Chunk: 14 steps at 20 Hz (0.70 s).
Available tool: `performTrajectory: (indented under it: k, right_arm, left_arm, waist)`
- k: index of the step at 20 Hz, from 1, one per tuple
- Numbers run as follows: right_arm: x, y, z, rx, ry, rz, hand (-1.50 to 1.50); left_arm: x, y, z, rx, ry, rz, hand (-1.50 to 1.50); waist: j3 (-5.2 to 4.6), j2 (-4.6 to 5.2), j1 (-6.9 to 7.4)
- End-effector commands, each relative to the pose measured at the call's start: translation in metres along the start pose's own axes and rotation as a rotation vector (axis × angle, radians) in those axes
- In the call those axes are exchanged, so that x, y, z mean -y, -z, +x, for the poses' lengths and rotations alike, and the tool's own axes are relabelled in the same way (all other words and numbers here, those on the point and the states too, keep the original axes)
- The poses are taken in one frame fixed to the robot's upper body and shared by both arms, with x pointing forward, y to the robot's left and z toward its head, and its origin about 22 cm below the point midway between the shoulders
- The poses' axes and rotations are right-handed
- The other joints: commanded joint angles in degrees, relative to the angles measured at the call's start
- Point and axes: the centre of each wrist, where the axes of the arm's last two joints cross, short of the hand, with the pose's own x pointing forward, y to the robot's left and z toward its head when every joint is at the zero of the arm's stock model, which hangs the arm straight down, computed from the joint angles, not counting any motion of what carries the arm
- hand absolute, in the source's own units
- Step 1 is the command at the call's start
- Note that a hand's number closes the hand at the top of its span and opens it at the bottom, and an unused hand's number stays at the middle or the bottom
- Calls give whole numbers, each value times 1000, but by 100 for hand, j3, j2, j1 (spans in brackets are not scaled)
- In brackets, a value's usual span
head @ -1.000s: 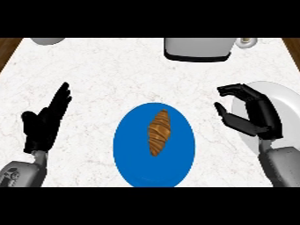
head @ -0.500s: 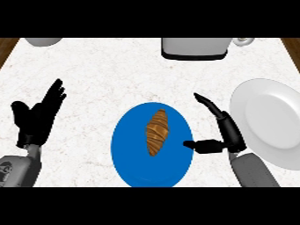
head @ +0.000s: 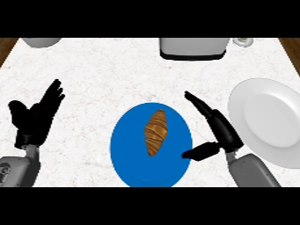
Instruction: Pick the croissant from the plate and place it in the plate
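Note:
A brown croissant (head: 156,132) lies lengthwise in the middle of a blue plate (head: 129,158) at the counter's front centre. A white plate (head: 272,121) sits to the right of it. My right hand (head: 218,128) is at the blue plate's right rim, between the two plates, open with fingers stretched up and away and the thumb pointing left over the rim. It is a short gap away from the croissant. My left hand (head: 34,116) rests open at the left, fingers up, holding nothing.
A grey appliance (head: 193,48) stands at the back centre with a small white cup (head: 242,41) beside it. A white bowl (head: 40,42) sits at the back left. Dark wood shows beyond the marble counter's side edges.
My right hand has moved left off the white plate to the blue plate's right rim and its fingers have straightened. The left hand shifted only slightly. The croissant has not moved.

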Motion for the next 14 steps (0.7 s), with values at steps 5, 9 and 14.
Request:
performTrajectory:
  k: [5,9,14]
  right_arm:
    - [2,11,43,-137,-136,186,-150]
    - [-13,28,24,-181,-243,197,-150]
    - [-27,43,58,-243,-320,250,-150]
  left_arm:
    - [8,-7,11,-7,6,-6,0]
    - [9,-11,-6,-10,-7,-23,0]
    - [-5,-11,18,6,-3,-5,0]
  waist:
    - [0,-15,-2]
    - [2,7,29]
    - [2,-3,28]
